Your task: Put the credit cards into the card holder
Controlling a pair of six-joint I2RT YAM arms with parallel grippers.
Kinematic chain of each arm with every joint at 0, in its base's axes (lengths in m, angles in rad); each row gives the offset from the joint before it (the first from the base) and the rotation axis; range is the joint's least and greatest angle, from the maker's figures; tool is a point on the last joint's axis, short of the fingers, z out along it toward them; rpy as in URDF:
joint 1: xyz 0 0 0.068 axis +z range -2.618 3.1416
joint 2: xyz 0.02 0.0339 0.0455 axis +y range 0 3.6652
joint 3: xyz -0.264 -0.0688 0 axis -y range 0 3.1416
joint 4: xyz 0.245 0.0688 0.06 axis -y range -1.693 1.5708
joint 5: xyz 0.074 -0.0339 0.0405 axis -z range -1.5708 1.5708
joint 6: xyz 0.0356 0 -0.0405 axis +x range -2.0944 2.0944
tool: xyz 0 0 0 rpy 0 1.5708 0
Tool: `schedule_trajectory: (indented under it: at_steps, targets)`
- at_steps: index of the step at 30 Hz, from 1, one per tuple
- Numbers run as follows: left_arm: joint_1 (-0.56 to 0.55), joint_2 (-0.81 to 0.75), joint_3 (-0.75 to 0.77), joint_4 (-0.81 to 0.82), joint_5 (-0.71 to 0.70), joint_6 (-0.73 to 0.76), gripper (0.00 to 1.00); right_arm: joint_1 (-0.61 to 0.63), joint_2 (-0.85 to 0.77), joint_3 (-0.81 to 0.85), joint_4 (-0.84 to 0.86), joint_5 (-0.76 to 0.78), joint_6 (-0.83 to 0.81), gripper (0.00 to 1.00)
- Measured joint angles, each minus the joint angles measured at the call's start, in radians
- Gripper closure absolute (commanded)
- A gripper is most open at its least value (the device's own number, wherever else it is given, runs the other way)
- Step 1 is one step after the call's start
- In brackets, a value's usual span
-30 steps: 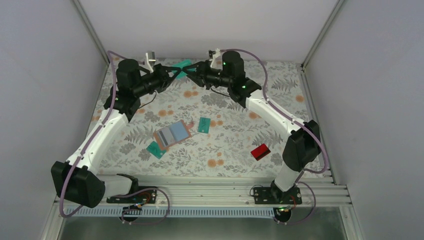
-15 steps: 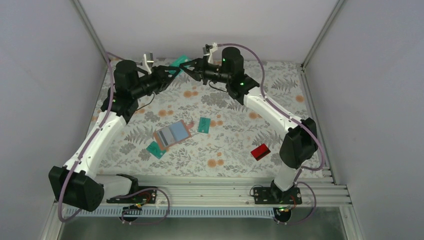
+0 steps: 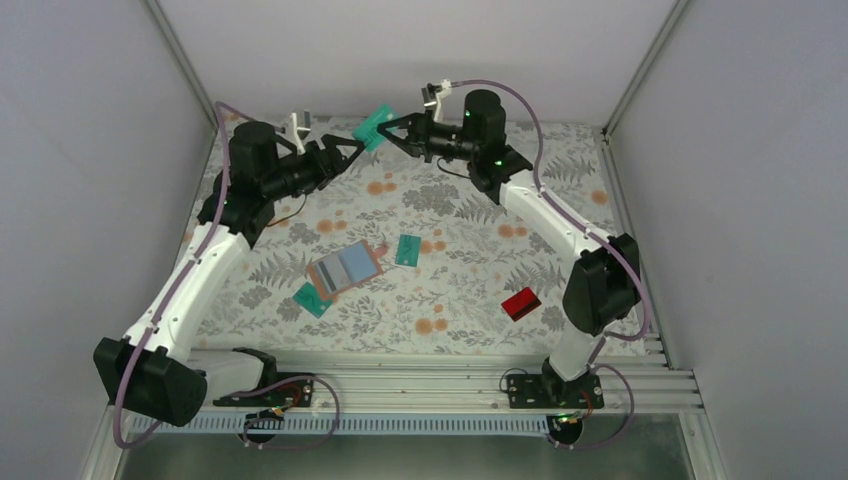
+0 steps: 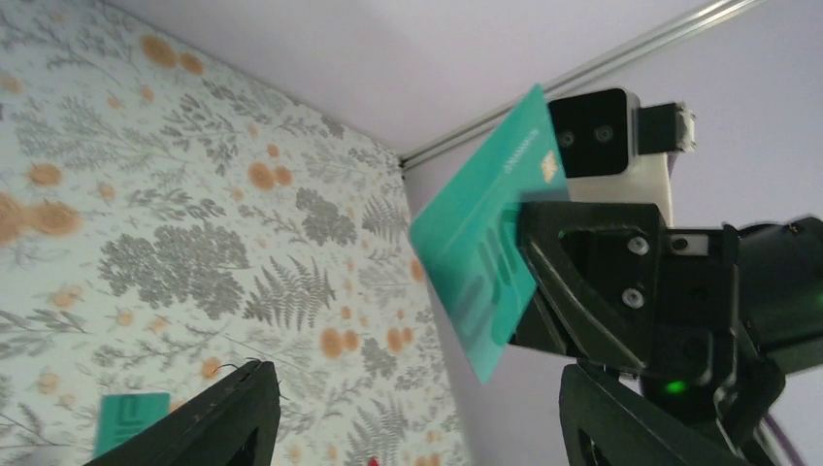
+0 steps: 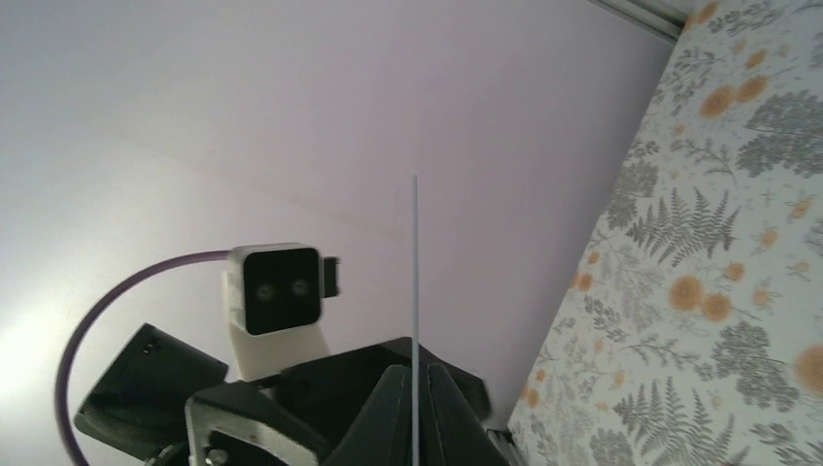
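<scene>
Left hand (image 3: 350,151) lets go, wide open, backing toward 8 o'clock; right hand (image 3: 388,128) alone pinches the teal card (image 3: 372,123), handover complete

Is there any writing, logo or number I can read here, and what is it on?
Nothing can be read for certain.
Thin teal-green card clamped in the right gripper: small print along one edge and raised marks, too blurred to read.
Second teal-green card lying loose: pale marks, too small to read.
</scene>
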Motion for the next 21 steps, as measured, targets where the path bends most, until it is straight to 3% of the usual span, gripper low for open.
schedule_trajectory:
  at_steps: [9, 15, 21]
  targets:
    - [0.069, 0.001, 0.065, -0.155, 0.045, 0.236, 0.23, -0.081, -0.004, -0.024, -0.093, -0.113, -0.194, 0.96]
    - [0.159, 0.014, 0.105, -0.246, 0.161, 0.416, 0.25, -0.100, -0.004, -0.040, -0.210, -0.219, -0.378, 0.96]
    - [0.161, 0.009, 0.037, -0.229, 0.301, 0.500, 0.27, -0.101, -0.003, -0.040, -0.338, -0.340, -0.555, 0.96]
